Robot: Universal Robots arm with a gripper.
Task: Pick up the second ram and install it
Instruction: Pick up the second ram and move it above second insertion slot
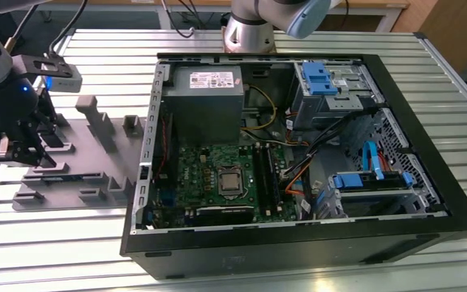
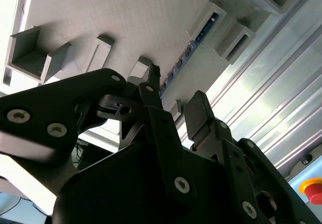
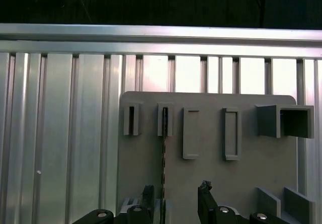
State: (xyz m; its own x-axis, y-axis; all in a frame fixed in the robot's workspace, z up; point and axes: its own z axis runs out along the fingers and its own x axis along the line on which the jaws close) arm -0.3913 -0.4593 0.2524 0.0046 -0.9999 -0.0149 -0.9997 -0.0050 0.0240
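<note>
Directly over slim blue ram point(image 3: 164, 148); black claw point(image 3: 176, 189) spread.

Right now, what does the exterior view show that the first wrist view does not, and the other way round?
Exterior view's own: the open computer case with its power supply and motherboard. First wrist view's own: the second ram seen edge-on in its slot, in line with the gap of the open gripper. Shared: the gray holder plate, the gripper over it and the ribbed metal table.
</note>
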